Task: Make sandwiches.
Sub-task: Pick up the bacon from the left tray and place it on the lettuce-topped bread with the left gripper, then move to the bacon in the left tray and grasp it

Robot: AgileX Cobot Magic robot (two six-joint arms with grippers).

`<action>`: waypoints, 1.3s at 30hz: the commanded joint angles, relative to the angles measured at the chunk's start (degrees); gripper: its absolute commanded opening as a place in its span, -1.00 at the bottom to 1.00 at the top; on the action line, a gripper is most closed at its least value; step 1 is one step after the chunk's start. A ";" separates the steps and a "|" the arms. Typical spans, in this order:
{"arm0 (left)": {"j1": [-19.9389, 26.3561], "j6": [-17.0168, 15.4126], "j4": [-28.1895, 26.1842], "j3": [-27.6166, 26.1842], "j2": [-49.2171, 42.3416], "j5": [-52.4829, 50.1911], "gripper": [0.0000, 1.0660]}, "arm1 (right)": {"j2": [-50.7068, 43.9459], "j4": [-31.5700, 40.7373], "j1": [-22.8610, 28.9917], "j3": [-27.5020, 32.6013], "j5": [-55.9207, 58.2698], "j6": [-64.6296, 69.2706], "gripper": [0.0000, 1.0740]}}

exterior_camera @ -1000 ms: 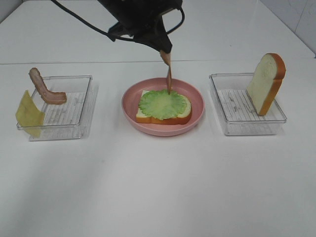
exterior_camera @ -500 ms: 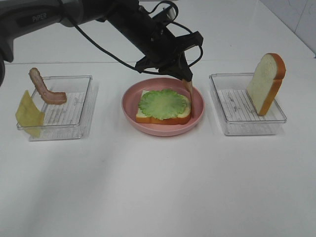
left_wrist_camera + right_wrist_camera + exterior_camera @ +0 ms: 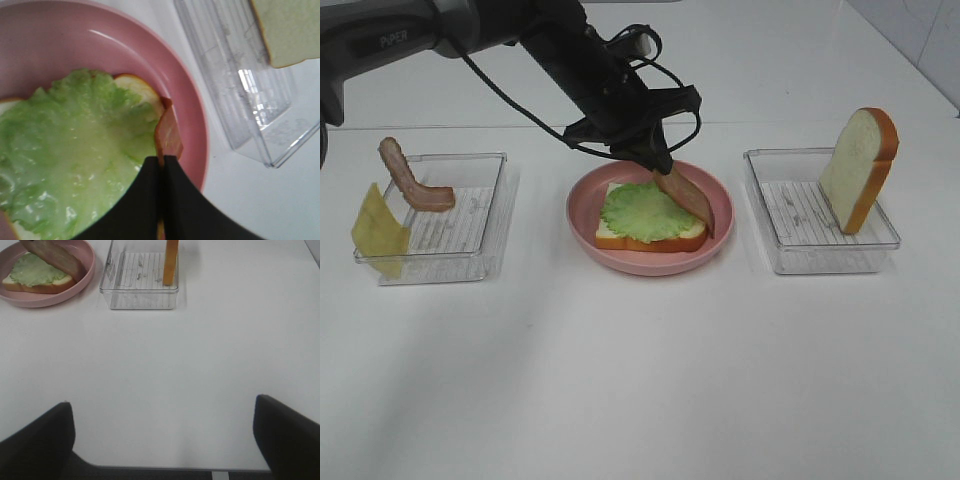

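The sandwich is a bread slice (image 3: 650, 238) topped with green lettuce (image 3: 638, 212), lying on the pink plate (image 3: 720, 235). My left gripper (image 3: 655, 165) is shut on a bacon strip (image 3: 692, 205) that slants down over the lettuce's right side to the plate. In the left wrist view the closed fingertips (image 3: 161, 160) pinch the bacon (image 3: 168, 135) above the lettuce (image 3: 75, 150). My right gripper (image 3: 162, 440) is open and empty over bare table, well short of the plate (image 3: 50, 297). A second bread slice (image 3: 860, 170) stands upright in the right tray (image 3: 800, 255).
The left clear tray (image 3: 450, 245) holds another bacon strip (image 3: 410, 180) and a yellow cheese slice (image 3: 378, 230) leaning on its left wall. The left arm and its cables reach in from the upper left over the plate. White table lies in front.
The left gripper lowered over the plate; the bacon went from hanging straight down to lying slanted across the lettuce's right edge. The rest has not moved.
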 commanded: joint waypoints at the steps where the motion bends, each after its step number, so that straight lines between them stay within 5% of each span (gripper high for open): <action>1: 0.06 -1.55 2.92 -0.40 -0.34 1.55 -1.00 | -1.60 0.11 -0.11 0.17 -0.46 -0.34 0.76; 8: 0.06 -3.27 11.12 -0.40 -0.34 4.18 -1.00 | -1.60 0.11 -0.11 0.17 -0.46 -0.34 0.76; 24: 0.06 -3.27 11.86 -0.40 -0.34 4.13 -0.91 | -1.60 0.11 -0.11 0.17 -0.46 -0.34 0.76; 27: 0.06 -3.15 11.86 -0.40 -0.34 2.64 -0.54 | -1.60 0.11 -0.11 0.17 -0.46 -0.34 0.76; 28: 0.06 -3.21 11.92 -0.40 -0.52 1.83 -0.17 | -1.60 0.11 -0.11 0.17 -0.46 -0.34 0.76; 29: 0.06 -3.21 11.92 -0.40 -0.52 1.83 -0.17 | -1.60 0.11 -0.11 0.17 -0.46 -0.34 0.76; 31: 0.00 -3.21 12.49 -0.40 -1.09 1.72 0.44 | -1.60 0.11 -0.11 0.17 -0.46 -0.34 0.76; 32: 0.00 -3.21 12.49 -0.40 -1.09 1.72 0.44 | -1.60 0.11 -0.11 0.17 -0.46 -0.34 0.76; 33: -0.06 -3.21 13.75 -0.40 -1.72 1.83 0.80 | -1.60 0.11 -0.11 0.17 -0.46 -0.34 0.76; 39: -0.06 -3.04 16.62 -0.40 -3.90 3.21 0.92 | -1.60 0.11 -0.11 0.17 -0.46 -0.34 0.76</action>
